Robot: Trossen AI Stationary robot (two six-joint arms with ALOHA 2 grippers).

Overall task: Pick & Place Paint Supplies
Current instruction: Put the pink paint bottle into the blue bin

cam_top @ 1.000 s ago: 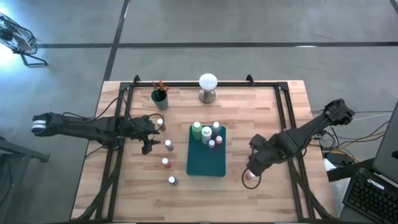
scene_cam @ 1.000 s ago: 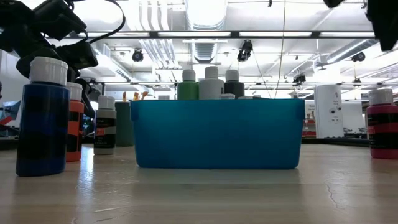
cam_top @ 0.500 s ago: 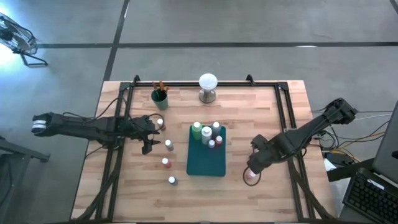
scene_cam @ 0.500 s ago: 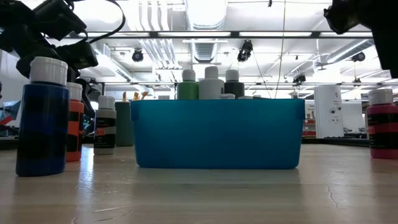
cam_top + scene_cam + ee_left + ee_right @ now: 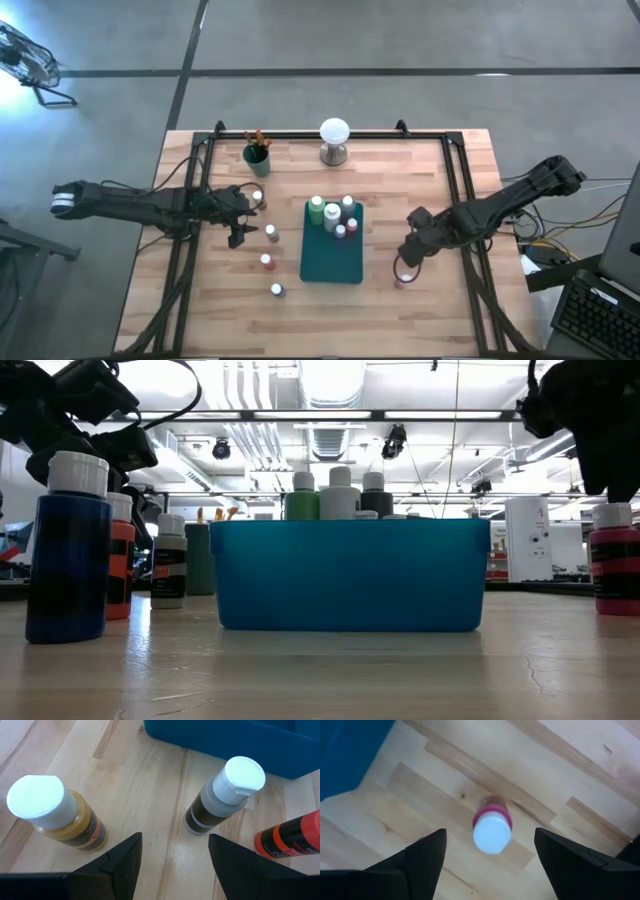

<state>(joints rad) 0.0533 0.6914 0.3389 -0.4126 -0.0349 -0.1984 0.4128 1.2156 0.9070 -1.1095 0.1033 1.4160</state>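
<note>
At four o'clock from the teal plastic bin (image 5: pixel 332 256), the right gripper (image 5: pixel 402 267) has shifted closer, fingers spread and empty above the white-capped magenta bottle (image 5: pixel 492 824), readying a grasp.

No text can be read. The ochre bottle (image 5: pixel 60 817) beside the left jaws and the red bottle (image 5: pixel 290 842) on their other side carry small printed labels, but the lettering is too fine to make out. The other bottles show no legible marking.
</note>
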